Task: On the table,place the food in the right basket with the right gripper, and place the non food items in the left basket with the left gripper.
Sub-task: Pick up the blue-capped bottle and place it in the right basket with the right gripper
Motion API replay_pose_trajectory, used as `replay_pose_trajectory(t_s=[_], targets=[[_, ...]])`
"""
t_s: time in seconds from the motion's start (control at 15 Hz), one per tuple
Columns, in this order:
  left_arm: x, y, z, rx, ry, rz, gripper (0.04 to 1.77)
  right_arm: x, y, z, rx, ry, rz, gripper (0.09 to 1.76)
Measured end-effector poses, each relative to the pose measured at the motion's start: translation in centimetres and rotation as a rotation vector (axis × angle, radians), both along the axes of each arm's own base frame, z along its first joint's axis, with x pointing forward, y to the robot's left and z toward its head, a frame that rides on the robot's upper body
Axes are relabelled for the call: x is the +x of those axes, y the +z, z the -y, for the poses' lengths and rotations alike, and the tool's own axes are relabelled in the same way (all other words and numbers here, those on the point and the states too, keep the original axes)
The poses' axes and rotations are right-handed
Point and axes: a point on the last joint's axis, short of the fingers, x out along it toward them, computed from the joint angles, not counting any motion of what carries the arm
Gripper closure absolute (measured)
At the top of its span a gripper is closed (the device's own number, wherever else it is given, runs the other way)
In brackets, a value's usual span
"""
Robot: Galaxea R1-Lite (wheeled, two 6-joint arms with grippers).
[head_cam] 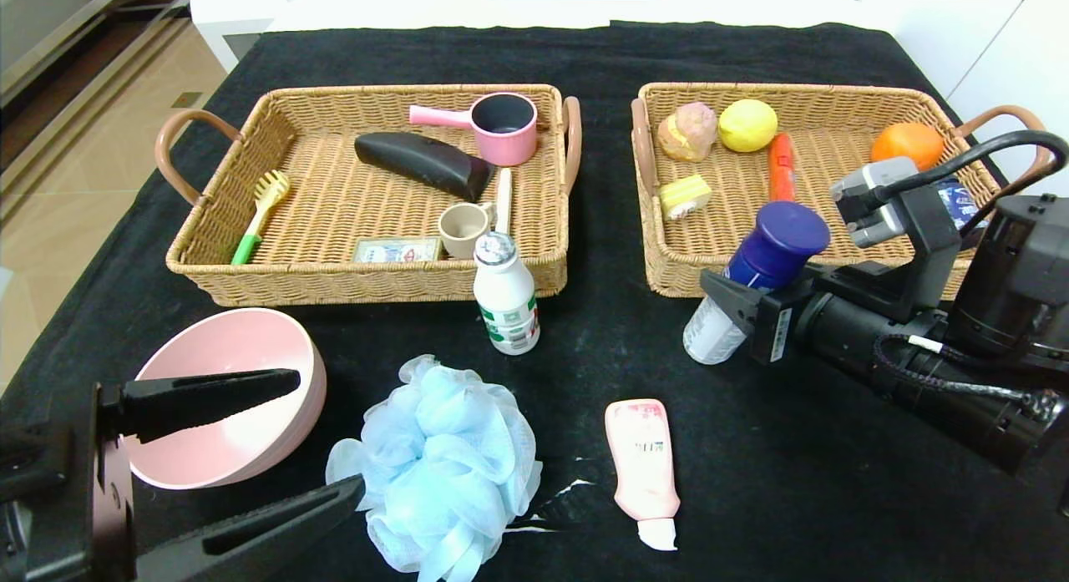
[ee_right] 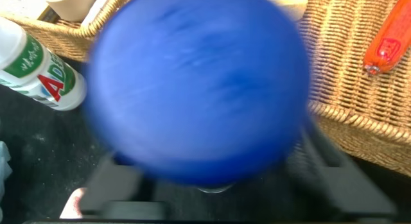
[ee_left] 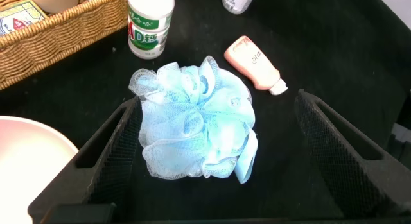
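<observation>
R arm (head_cam: 910,348) blk, thick | grey box (head_cam: 873,199) | blk cable (head_cam: 994,152)

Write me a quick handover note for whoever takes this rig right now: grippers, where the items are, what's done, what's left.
Right gripper: closed around the spray can, tilted, just in front of the right basket.
Left gripper: open, jaws either side of the bath pouf, holding nothing.
Done: sausage stick lies in the right basket.
Left for the right arm: drop the can in, then the white bottle standing in front of the left basket.
Left for the left arm: pouf, pink bowl and pink tube, all on the table.
</observation>
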Motion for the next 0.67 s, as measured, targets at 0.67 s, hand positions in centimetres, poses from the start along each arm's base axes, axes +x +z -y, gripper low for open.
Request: replay_pose_trajectory(t_s=[0.67], targets=[[0.03,-0.08,0.02,0.004,-0.001,-0.002,0.09,0.18,-0.40,-0.16,-0.005,0.001,-0.005,1.01]])
